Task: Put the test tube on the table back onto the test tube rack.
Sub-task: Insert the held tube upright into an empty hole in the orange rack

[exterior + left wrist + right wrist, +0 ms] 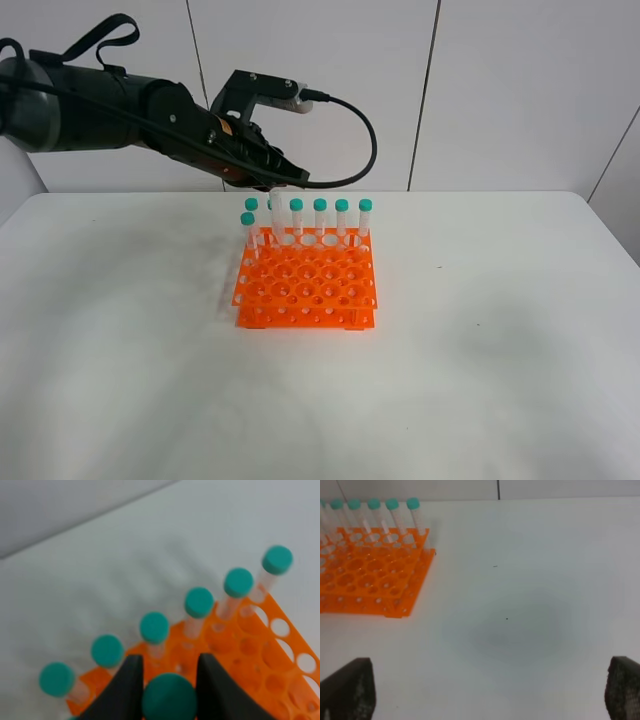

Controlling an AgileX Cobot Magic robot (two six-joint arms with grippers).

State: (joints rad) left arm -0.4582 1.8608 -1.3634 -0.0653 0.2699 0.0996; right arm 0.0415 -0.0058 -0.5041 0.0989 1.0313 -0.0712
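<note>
My left gripper (280, 182) hangs over the back row of the orange test tube rack (305, 285). It is shut on the teal cap of a test tube (277, 212), which stands upright with its lower end at the rack's top tier. In the left wrist view the cap (169, 699) sits between the two black fingers (127, 690). Several other teal-capped tubes (342, 218) stand in the back row. My right gripper (485, 695) is open and empty over the bare white table (530, 605), to the right of the rack (370, 575). It does not show in the exterior high view.
The rack's front rows of holes (310, 295) hold nothing. The white table (480, 350) spreads wide around the rack. A white panelled wall (500, 90) stands behind. The left arm's black cable (365, 125) loops above the rack's back.
</note>
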